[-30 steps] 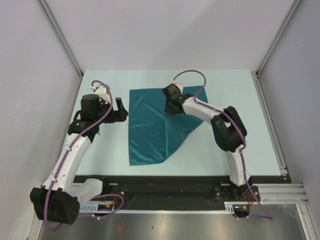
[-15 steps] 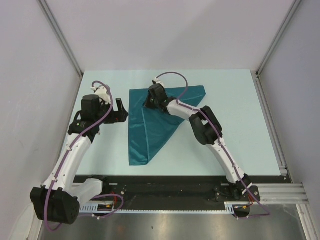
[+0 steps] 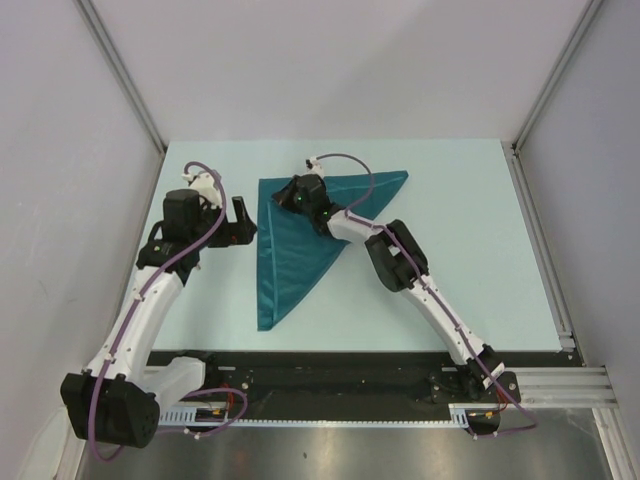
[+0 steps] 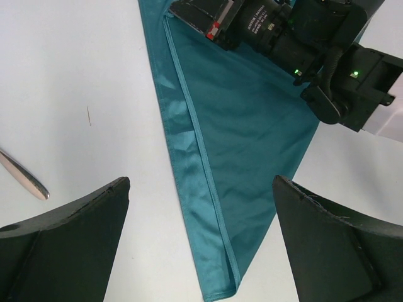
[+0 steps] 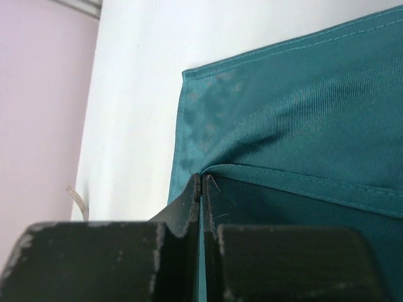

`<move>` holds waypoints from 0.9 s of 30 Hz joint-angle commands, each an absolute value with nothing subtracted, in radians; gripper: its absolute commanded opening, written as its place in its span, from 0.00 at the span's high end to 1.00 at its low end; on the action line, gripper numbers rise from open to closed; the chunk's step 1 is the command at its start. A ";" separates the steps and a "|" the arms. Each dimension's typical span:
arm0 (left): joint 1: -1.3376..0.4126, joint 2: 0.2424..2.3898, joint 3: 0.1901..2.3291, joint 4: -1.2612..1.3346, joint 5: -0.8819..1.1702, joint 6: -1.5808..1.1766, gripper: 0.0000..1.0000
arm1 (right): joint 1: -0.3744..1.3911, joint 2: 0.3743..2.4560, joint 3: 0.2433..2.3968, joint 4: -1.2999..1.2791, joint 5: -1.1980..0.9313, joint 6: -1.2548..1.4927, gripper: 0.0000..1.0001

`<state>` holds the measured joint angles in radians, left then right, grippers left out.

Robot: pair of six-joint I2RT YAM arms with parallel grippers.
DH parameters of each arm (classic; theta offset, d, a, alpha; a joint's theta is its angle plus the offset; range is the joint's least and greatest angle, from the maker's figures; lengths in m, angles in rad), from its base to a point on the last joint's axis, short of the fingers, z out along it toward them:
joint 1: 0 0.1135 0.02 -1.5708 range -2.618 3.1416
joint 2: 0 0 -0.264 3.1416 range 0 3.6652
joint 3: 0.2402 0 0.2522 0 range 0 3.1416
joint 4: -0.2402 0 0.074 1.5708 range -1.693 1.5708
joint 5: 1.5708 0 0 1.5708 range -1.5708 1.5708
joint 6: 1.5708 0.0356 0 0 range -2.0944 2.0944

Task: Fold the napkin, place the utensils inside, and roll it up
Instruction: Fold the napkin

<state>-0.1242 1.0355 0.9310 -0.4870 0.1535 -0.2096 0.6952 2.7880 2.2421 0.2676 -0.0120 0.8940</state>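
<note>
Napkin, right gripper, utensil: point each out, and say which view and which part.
napkin (image 3: 292,255), top view, middle of the folded triangle.
right gripper (image 5: 201,185), right wrist view, closed tips pinching a napkin edge.
utensil (image 4: 25,178), left wrist view, slim silver handle at the left edge.

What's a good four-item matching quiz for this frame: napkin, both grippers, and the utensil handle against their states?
Things:
1. napkin
2. left gripper
3. right gripper
4. utensil handle

States:
A. shut, pinching a napkin edge
B. silver, lying on the table apart from the napkin
C. teal, folded into a triangle
D. open, holding nothing

Pairs: 1-C, 2-D, 3-A, 4-B
</note>
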 commanded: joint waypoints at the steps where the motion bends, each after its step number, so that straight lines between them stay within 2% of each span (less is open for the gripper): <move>1: -0.120 1.042 0.933 -0.457 0.167 -0.221 0.00 | 0.690 2.812 2.309 0.411 0.055 0.939 1.00; 9: -0.120 1.052 0.936 -0.456 0.176 -0.222 0.00 | 0.696 2.911 2.448 0.459 0.089 0.949 1.00; 27: -0.120 1.081 0.948 -0.469 0.189 -0.221 0.00 | 0.693 3.000 2.534 0.454 0.110 0.940 1.00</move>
